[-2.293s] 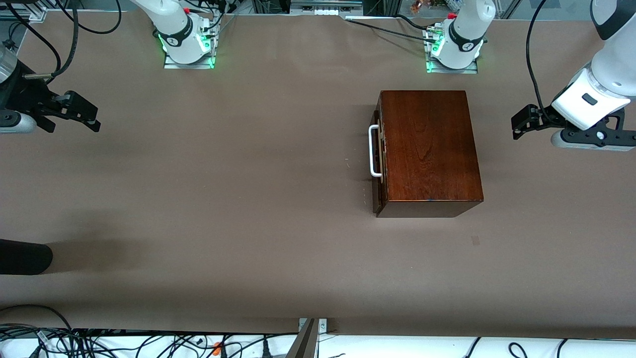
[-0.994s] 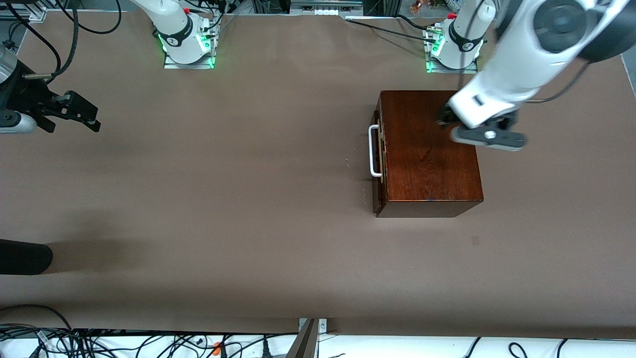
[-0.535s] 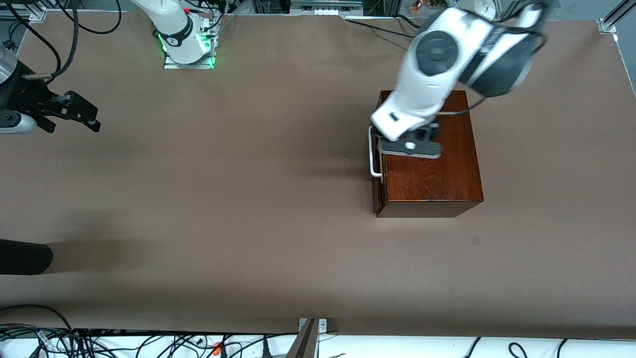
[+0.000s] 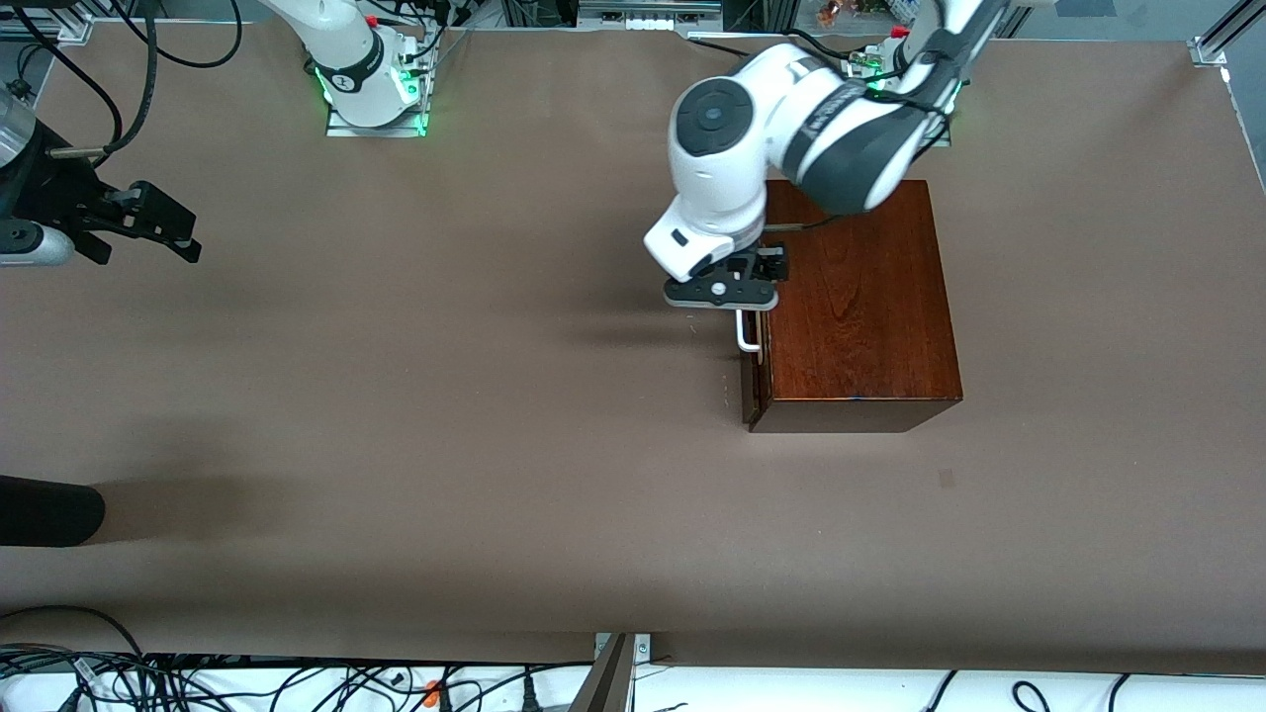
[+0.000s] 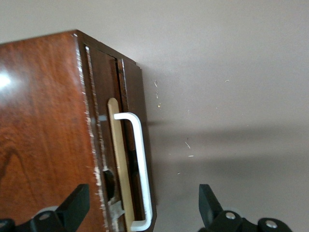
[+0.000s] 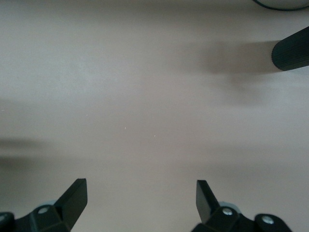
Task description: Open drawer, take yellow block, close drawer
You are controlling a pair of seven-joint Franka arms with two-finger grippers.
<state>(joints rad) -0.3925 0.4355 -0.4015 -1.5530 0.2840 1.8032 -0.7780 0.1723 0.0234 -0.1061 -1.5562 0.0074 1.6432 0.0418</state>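
Left gripper (image 4: 749,287), jaws wide, hangs right over the drawer (image 5: 130,145)'s white handle (image 5: 139,166); fingers aren't yet around its long bar. Drawer's shut. Right gripper (image 4: 158,229) waits, spread wide.

No readable text, labels, brands or numbers on anything in view.

— What covers the table (image 4: 445,415)?
— A plain brown sheet, evenly lit; soft shadows lie across it.
— And along its near edge?
— Tangled black cables (image 4: 247,682) on a white strip.
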